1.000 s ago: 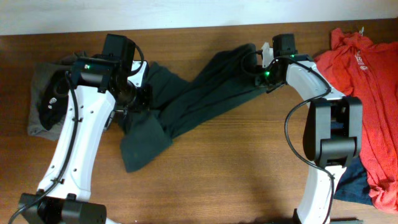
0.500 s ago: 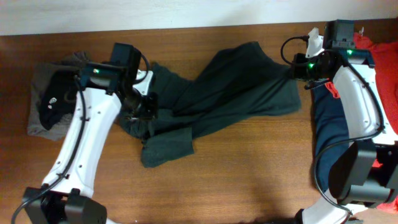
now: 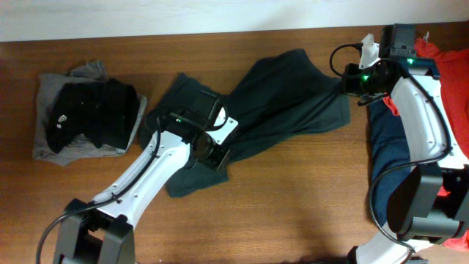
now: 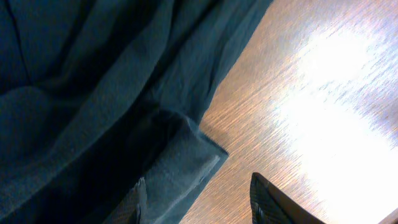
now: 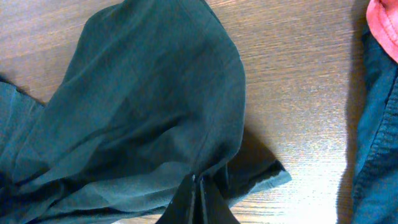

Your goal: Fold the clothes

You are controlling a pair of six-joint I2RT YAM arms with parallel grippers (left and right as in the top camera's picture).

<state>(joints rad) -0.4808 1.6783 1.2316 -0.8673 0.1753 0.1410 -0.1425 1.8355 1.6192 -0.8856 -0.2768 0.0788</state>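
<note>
The clothes in play are one dark green T-shirt (image 3: 278, 103), crumpled and stretched across the middle of the wooden table (image 3: 293, 198). My right gripper (image 3: 344, 82) is shut on a pinch of its right edge, and the right wrist view shows the fingers (image 5: 198, 200) closed with cloth (image 5: 143, 106) fanning out from them. Over the shirt's lower hem my left gripper (image 3: 218, 158) stands open. In the left wrist view that gripper (image 4: 199, 205) has one fingertip over the hem (image 4: 186, 162) and the other over bare wood, gripping nothing.
A folded pile of grey and black garments (image 3: 80, 117) lies at the far left. A red garment (image 3: 447, 51) and a navy one (image 3: 385, 139) lie at the right edge under my right arm. In the right wrist view the navy cloth (image 5: 379, 143) is to the right.
My left gripper let go, opened and moved down-right from the shirt's upper left to its lower hem, uncovering the folded pile. The right gripper pulled the shirt's edge rightward, then held still.
</note>
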